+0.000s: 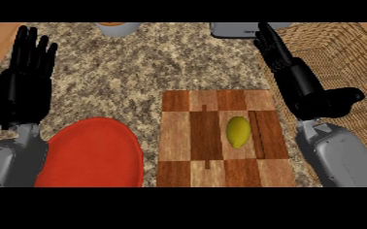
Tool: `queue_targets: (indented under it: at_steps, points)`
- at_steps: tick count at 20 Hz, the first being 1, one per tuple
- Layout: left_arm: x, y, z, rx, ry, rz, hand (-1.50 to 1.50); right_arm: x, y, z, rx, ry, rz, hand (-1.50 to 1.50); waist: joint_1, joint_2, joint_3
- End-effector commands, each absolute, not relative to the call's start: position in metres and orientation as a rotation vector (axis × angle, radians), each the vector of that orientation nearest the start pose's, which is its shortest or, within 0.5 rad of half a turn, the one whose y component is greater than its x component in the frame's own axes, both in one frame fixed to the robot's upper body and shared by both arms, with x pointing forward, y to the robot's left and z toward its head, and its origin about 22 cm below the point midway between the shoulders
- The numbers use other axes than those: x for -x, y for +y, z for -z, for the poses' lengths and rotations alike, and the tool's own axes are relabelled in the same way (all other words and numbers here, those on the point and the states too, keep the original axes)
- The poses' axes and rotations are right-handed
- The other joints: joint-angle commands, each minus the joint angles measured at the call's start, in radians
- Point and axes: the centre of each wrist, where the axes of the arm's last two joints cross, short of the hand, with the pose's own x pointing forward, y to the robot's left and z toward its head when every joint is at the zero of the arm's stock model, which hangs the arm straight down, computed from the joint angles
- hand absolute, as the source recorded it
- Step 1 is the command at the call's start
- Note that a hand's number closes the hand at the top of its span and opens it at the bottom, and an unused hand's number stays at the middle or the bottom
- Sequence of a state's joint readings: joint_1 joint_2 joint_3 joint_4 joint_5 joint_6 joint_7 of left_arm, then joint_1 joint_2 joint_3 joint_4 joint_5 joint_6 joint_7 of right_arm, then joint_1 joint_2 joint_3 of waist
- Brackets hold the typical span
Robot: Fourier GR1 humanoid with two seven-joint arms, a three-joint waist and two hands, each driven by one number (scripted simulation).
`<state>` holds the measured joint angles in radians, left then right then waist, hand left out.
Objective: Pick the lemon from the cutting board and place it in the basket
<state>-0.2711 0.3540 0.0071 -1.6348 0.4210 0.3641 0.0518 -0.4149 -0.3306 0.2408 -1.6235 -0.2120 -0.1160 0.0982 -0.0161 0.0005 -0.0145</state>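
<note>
Head view showed the lemon (238, 132) lying on the cutting board (188, 136), right of the board's middle, its long axis running toward and away from the robot, with a dark groove in the wood just to its right. Nothing touched it. It looked like a small, light fruit, stiff enough to keep its shape under the fingers, with a smooth rounded skin that would probably tend to roll or slide out of a careless pinch. The best hold seemed to be across its narrow waist, fingers on one flank and thumb on the other, since the tapered ends offered little to close on.

The right hand (301, 85) hung above the counter past the board's far right corner, apart from the lemon, fingers straight and spread forward, thumb out to the side, holding nothing. The basket (337, 53), of woven wicker, filled the right edge of the view directly beside that hand, so the carry looked short.

The left hand (27, 77) rested open at the left edge, fingers up. A red plate (91, 154) lay left of the board, near it but not touching. At the far edge of the speckled counter (136, 73) stood an orange-topped cup (117, 28) and a grey object (233, 30), neither plain enough to name further.
</note>
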Motion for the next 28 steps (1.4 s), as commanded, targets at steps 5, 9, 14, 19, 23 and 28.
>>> queue_targets:
  at_steps: [5,9,14,19,23,28]
  points:
    - [-0.282,0.3,-0.059,-0.293,-1.514,0.031,0.0,-0.28,-0.251,-0.051,-0.189,-1.948,0.132,1.5,-0.029,0.019,0.028]
    - [-0.268,0.303,-0.028,-0.29,-1.371,0.147,0.0,-0.267,-0.201,-0.07,-0.409,-2.378,0.114,1.5,-0.023,0.006,0.024]
    - [-0.283,0.293,-0.033,-0.269,-1.355,0.181,0.0,-0.235,-0.164,-0.035,0.141,-2.398,0.169,-1.5,-0.01,-0.003,0.014]
    - [-0.276,0.293,-0.022,-0.292,-1.34,0.176,0.0,-0.216,-0.227,-0.015,0.618,-2.062,-0.117,-1.5,-0.031,-0.007,0.007]
    - [-0.276,0.293,-0.025,-0.301,-1.345,0.171,0.0,-0.19,-0.275,-0.025,0.757,-1.837,-0.435,-1.5,-0.037,-0.01,0.004]
    - [-0.277,0.288,-0.023,-0.306,-1.342,0.164,0.0,-0.157,-0.285,-0.053,0.594,-1.557,-0.779,-1.5,-0.03,-0.009,0.004]
